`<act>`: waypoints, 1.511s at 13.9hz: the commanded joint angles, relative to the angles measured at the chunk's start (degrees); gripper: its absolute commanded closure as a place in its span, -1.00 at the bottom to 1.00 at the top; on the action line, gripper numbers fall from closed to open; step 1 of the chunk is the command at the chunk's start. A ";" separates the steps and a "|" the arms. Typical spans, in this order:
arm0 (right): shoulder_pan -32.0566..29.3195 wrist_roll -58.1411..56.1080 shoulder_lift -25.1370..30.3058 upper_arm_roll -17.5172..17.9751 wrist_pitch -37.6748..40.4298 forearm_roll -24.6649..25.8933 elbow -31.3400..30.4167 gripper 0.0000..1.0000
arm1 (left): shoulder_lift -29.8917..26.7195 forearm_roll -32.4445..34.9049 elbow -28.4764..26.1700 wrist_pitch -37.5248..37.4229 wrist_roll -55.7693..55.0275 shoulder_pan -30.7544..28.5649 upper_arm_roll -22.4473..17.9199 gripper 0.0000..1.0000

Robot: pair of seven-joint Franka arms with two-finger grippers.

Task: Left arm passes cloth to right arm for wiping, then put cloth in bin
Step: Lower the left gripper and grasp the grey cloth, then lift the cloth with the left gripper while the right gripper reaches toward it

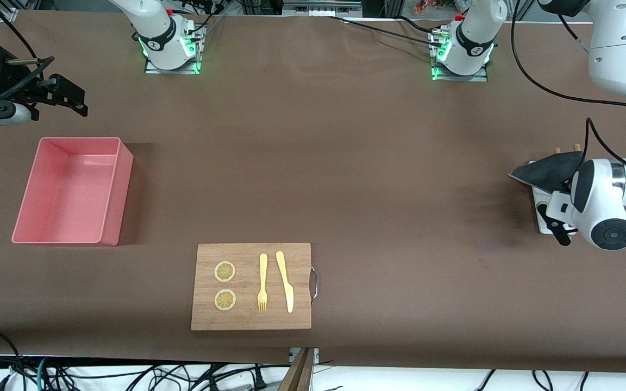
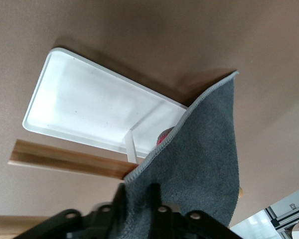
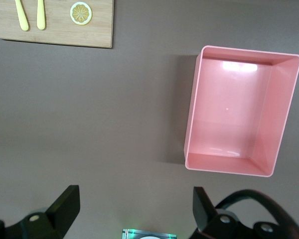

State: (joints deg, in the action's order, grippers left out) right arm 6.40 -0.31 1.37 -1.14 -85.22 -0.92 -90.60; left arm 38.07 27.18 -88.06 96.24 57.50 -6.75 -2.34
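Note:
The dark grey cloth (image 1: 546, 168) drapes over the white tray at the left arm's end of the table. In the left wrist view my left gripper (image 2: 134, 199) is closing on the cloth (image 2: 199, 159), a black finger (image 2: 152, 195) on each side. In the front view the white wrist (image 1: 601, 206) hides those fingers. My right gripper (image 1: 85, 103) waits open in the air at the right arm's end, beside the pink bin (image 1: 120, 195). Its fingers (image 3: 65, 204) stand wide apart with only bare table between them, the bin (image 3: 192, 109) close by.
The narrow white tray (image 2: 89, 109) lies next to a wooden strip (image 2: 65, 159). Something small and red (image 2: 163, 135) peeks out under the cloth. A wooden cutting board (image 1: 253, 320) nearer the front camera carries two lemon slices, a yellow fork and a knife.

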 commanded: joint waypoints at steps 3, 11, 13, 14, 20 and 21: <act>-0.69 0.04 -0.40 0.26 1.11 -0.58 1.39 -1.00 | -1.59 0.16 2.09 -3.23 0.95 0.15 0.23 1.00; -0.51 -0.66 -3.04 0.26 -0.65 -0.76 1.39 -1.00 | -10.11 -24.32 12.12 -27.67 -17.53 0.59 0.93 1.00; -0.86 -0.75 -3.65 0.17 -0.12 -1.45 1.39 -1.00 | -11.79 -33.11 12.12 -30.31 -28.96 1.47 1.80 1.00; -1.30 -0.66 -3.83 0.00 0.23 -3.20 1.31 -1.00 | -12.06 -36.81 12.12 -30.41 -35.72 2.17 3.20 1.00; 0.09 -0.92 -8.91 0.43 1.10 -4.27 1.30 -1.00 | -11.53 -52.11 12.12 -24.71 -67.31 8.93 8.31 1.00; 0.80 -1.27 -9.19 0.43 3.72 -5.05 1.57 -1.00 | -11.53 -54.49 12.12 -23.22 -70.21 10.34 8.31 1.00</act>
State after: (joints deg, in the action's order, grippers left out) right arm 6.01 -0.64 -4.98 -0.99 -84.82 -4.61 -90.71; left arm 26.66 -23.30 -75.99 71.05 -7.55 2.10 6.42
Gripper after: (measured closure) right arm 0.000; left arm 0.974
